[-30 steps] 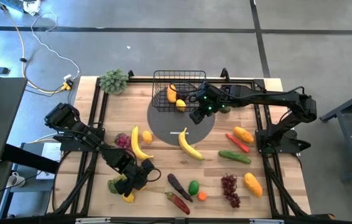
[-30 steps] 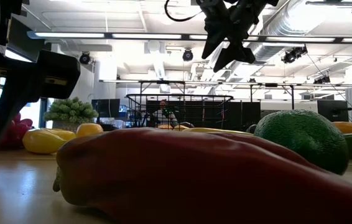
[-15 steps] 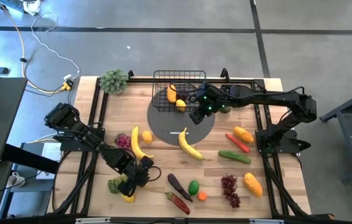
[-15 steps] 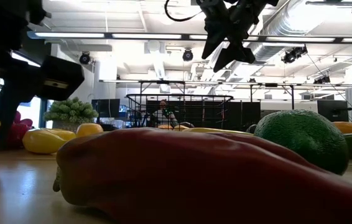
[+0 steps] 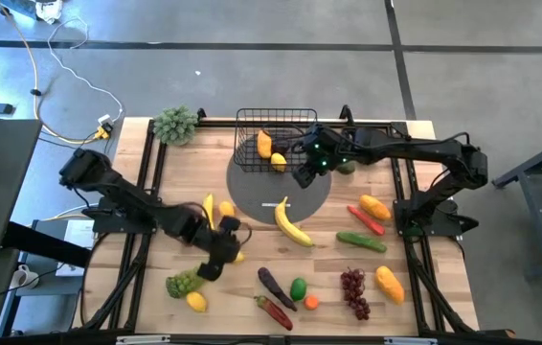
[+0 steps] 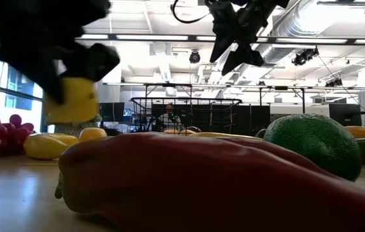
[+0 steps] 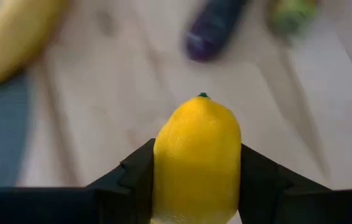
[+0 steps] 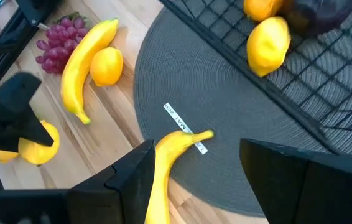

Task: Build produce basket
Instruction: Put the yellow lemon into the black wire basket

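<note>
Bananas (image 5: pixel 291 225) number two; left end effector (image 5: pixel 221 251) grips one lemon (image 7: pixel 196 163).

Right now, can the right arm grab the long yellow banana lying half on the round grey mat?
Probably yes. The right gripper hangs open and empty well above the mat, and the long yellow banana lies uncovered below it, nothing between them.

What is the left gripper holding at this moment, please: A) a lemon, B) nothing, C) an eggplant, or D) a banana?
A: in the left wrist view the left gripper is closed around a yellow lemon, raised above the table.
</note>
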Action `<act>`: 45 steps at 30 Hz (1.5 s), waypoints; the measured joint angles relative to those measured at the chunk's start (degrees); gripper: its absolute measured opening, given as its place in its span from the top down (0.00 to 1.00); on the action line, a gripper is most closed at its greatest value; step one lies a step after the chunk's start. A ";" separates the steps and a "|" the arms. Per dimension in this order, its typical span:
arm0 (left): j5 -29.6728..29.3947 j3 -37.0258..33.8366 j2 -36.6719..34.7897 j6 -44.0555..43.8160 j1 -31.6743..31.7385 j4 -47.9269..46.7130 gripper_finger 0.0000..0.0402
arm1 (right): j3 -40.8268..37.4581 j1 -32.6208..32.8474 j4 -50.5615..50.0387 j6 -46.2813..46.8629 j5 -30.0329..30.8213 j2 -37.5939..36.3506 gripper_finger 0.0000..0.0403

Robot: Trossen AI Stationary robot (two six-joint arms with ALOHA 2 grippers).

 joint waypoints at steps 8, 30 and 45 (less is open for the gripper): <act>-6.27 0.03 -6.05 1.51 9.71 1.93 0.62 | 0.00 -3.00 2.74 -2.45 0.00 -1.50 0.46; -7.00 -0.02 -11.25 1.53 35.84 22.24 0.62 | 0.04 -12.07 9.03 -7.30 1.35 -3.11 0.46; -5.36 -0.02 -5.75 -0.09 45.32 25.59 0.62 | 0.04 -17.46 9.81 -14.14 2.90 -3.07 0.46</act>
